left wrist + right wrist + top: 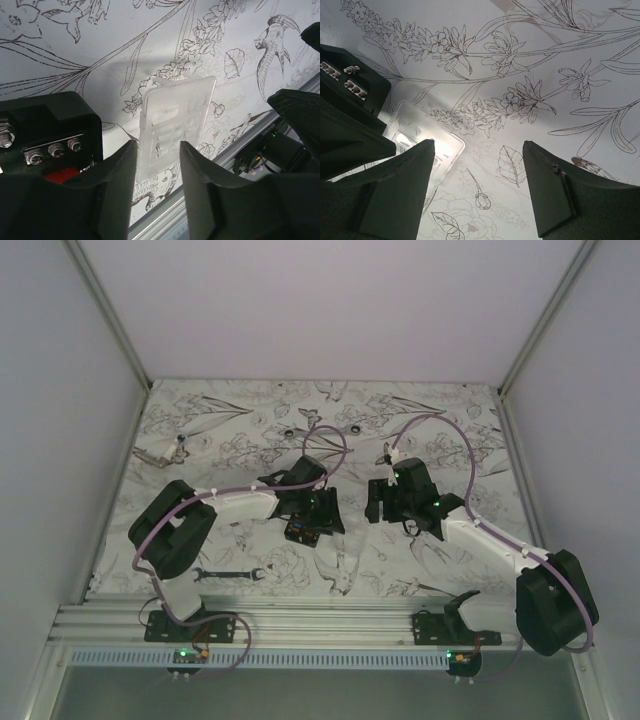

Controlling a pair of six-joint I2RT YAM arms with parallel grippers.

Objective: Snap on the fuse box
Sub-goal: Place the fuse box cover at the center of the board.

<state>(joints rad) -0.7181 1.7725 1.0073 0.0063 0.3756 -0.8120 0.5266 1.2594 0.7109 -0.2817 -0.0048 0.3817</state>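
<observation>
opening over clear lid beside fuse box, left hand; right hand spread, empty.

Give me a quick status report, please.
Left gripper opening over clear cover. Right gripper open, empty. Fuse box beside left gripper, uncovered. Nothing seen in the way.

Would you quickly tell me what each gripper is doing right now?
Left gripper: opening over the clear plastic cover.
Right gripper: open, holding nothing.
</observation>
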